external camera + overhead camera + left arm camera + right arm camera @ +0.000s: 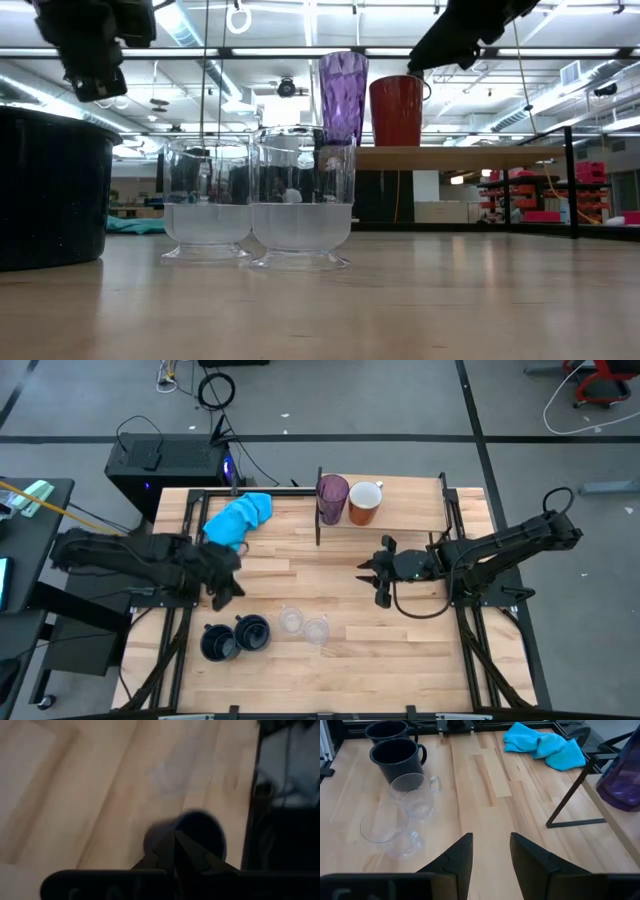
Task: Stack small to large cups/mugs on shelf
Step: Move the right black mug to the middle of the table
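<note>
Shelf [400, 505] sits beyond the right gripper [378, 581], carrying the purple tumbler [332, 498] and orange mug [364, 502] side by side. Right fingers spread, empty. Left gripper [228, 592] pressed together, hovering by two navy mugs [235, 637]; two clear glasses [303, 626] between the grippers.

On the desk [400, 650] we see two navy mugs [235, 637], two clear glasses [303, 626] and a blue cloth [240, 518]. The shelf [405, 505] carries a purple tumbler [332, 498] and what seems an orange mug [364, 503].
</note>
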